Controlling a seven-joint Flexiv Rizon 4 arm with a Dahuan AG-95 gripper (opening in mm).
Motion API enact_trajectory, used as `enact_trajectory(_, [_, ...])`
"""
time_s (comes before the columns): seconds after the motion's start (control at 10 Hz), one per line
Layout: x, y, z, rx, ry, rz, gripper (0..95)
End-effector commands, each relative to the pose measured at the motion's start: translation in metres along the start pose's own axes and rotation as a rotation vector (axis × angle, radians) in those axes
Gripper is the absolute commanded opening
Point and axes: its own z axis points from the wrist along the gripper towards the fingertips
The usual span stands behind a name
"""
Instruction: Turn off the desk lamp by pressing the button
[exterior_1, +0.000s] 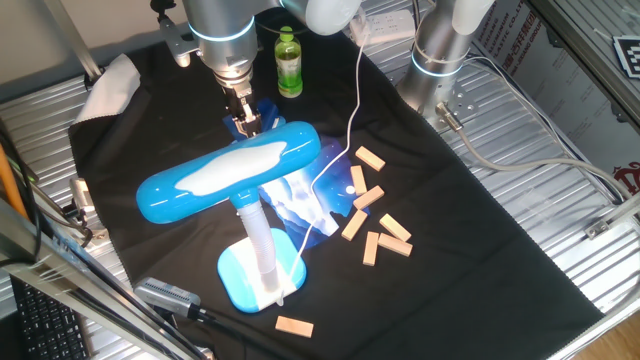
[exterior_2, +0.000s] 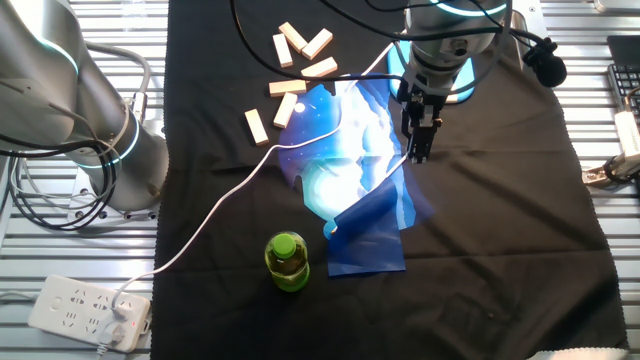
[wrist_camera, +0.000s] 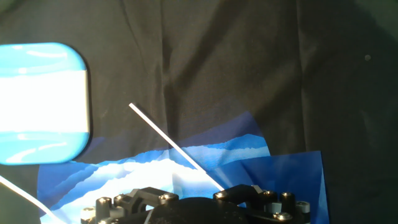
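Observation:
The sky-blue desk lamp stands mid-table. Its long oval head (exterior_1: 230, 172) has a white top panel, and a white neck joins it to the rounded blue base (exterior_1: 248, 280). The lamp is lit and throws bright light on a blue sheet (exterior_2: 350, 170) under it. I see no button in any view. My gripper (exterior_1: 243, 122) hangs just beyond the far end of the head, high over the sheet; it also shows in the other fixed view (exterior_2: 419, 145). The hand view shows the lamp's base at the left and no fingertips. The white cord (exterior_1: 355, 100) runs to the back.
A green bottle (exterior_1: 289, 62) stands behind the gripper. Several wooden blocks (exterior_1: 375, 235) lie right of the lamp, and one (exterior_1: 294, 326) lies near the front edge. A power strip (exterior_2: 90, 310) sits off the black cloth. A second arm's base (exterior_1: 440, 50) stands at the back right.

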Motion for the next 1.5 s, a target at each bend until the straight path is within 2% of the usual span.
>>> enact_trajectory(0.1, [0.0,0.0,0.0,0.007,-0.028,-0.231,0.0])
enact_trajectory(0.2, [0.0,0.0,0.0,-0.007,-0.03,-0.224,0.0])
enact_trajectory(0.7, [0.0,0.0,0.001,0.006,-0.025,-0.225,0.0])
enact_trajectory(1.0, [-0.006,-0.004,0.016,0.004,-0.03,-0.237,0.0])
enact_trajectory(1.1, [-0.011,-0.005,0.021,0.004,-0.03,-0.241,0.0])
enact_trajectory(1.2, [-0.023,-0.004,0.024,0.004,-0.029,-0.246,0.0])
enact_trajectory(1.5, [-0.038,0.006,0.026,0.001,-0.021,-0.242,0.0])
